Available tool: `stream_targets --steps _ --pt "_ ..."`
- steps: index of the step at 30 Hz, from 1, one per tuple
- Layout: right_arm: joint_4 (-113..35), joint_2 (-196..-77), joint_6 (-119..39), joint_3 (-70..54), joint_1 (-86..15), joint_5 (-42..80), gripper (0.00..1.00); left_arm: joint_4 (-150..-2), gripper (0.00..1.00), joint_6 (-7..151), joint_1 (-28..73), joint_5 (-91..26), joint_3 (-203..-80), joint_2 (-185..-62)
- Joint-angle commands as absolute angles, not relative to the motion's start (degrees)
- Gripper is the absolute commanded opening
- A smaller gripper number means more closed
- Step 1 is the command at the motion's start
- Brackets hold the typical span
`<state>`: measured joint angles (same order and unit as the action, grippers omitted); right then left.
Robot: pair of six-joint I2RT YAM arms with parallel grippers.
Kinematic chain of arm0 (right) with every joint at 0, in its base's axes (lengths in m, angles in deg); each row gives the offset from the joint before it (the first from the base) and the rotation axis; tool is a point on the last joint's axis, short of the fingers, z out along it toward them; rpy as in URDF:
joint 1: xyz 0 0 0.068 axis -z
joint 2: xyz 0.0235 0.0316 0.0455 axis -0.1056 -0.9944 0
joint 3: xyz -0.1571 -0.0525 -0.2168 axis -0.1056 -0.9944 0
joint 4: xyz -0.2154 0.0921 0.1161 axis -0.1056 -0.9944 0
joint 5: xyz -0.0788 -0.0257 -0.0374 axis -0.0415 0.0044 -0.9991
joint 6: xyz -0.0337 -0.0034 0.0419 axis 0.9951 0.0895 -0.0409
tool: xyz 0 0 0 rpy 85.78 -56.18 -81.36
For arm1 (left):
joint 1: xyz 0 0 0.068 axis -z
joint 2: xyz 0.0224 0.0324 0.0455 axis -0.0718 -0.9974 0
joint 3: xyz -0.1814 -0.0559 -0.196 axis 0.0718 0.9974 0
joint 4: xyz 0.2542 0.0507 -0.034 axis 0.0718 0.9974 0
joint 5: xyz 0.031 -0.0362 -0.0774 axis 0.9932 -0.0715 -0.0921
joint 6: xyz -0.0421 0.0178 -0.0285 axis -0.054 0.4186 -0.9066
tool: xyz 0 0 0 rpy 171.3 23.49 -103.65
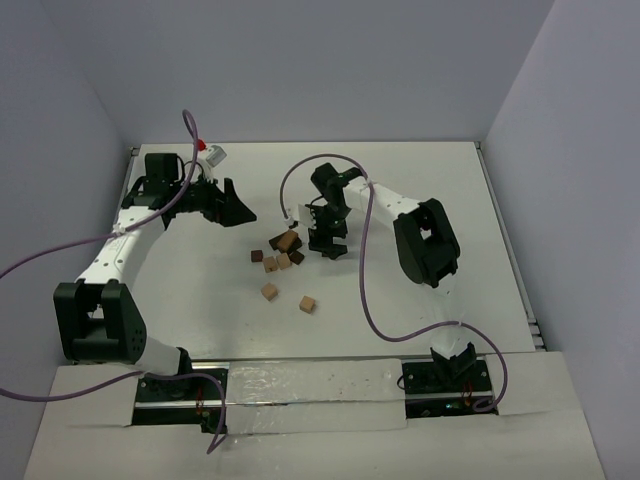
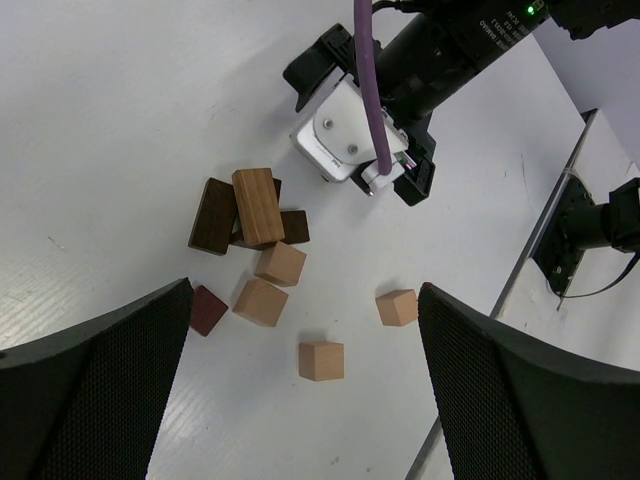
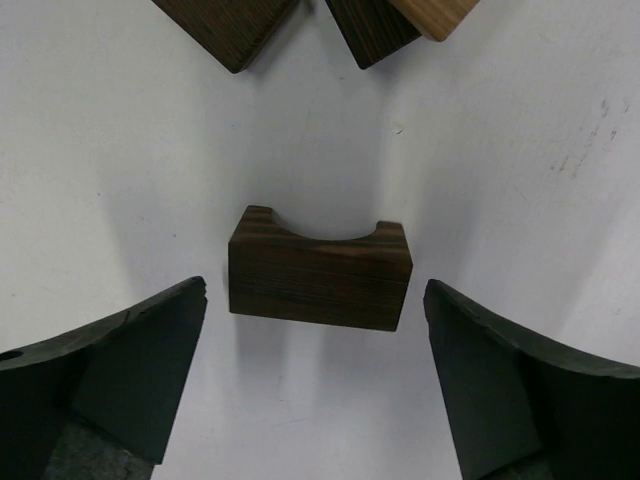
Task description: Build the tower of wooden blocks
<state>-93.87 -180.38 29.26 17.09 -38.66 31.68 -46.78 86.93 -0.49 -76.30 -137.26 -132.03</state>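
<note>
right wrist: right tool (image 3: 315, 292) open, gaps beside both ends of dark block (image 3: 318, 272).

The white table (image 1: 430, 190) carries a huddle of tan and dark wood blocks (image 1: 290, 240), two tan cubes (image 1: 307, 303) lying apart.

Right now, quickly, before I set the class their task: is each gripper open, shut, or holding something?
Left gripper: open, holding nothing.
Right gripper: open, straddling a dark notched block, not gripping it.
</note>
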Motion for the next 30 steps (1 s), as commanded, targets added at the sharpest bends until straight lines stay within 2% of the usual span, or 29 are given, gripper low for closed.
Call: stream_targets --steps 1,8,12,15,16,17,19,21,25,30 --pt "-93.1 -180.2 27.4 18.3 -39.0 33.1 1.00 -49.5 0.99 87.8 -0.9 -79.1 -136.2 -129.7" --pt "-95.8 -172.4 22.2 24.2 -37.9 41.1 1.00 -51.3 0.99 87.1 -1.3 -79.2 -136.7 -128.4" --pt "-94.6 -164.6 14.4 27.2 -34.4 48.8 1.00 -48.5 0.99 89.0 2.8 -68.5 -139.9 -130.0" --pt "-87.8 -158.0 6.1 21.5 -29.9 53.5 1.00 -48.3 0.92 90.3 10.5 -53.8 -139.4 -131.3" --pt "-84.9 -154.0 3.5 16.4 -29.0 53.4 1.00 -48.6 0.84 90.6 12.7 -50.1 -138.9 -131.9" --pt "-82.3 -151.8 1.0 16.3 -27.9 53.0 1.00 -48.6 0.81 91.0 14.8 -46.5 -138.8 -132.0" --pt "-76.0 -146.4 -6.2 6.0 -24.5 51.4 1.00 -49.6 0.78 91.8 22.3 -38.1 -137.3 -133.9" --pt "-70.2 -140.6 -10.0 -0.9 -22.8 47.9 1.00 -50.0 0.78 91.7 25.3 -31.6 -137.1 -136.0" --pt "-63.7 -133.0 -15.3 -13.0 -20.6 46.5 1.00 -48.6 0.75 90.2 26.3 -30.2 -139.8 -141.4" --pt "-59.4 -127.5 -20.3 -22.1 -20.1 47.0 1.00 -47.8 0.71 89.8 26.7 -30.7 -143.4 -146.5"
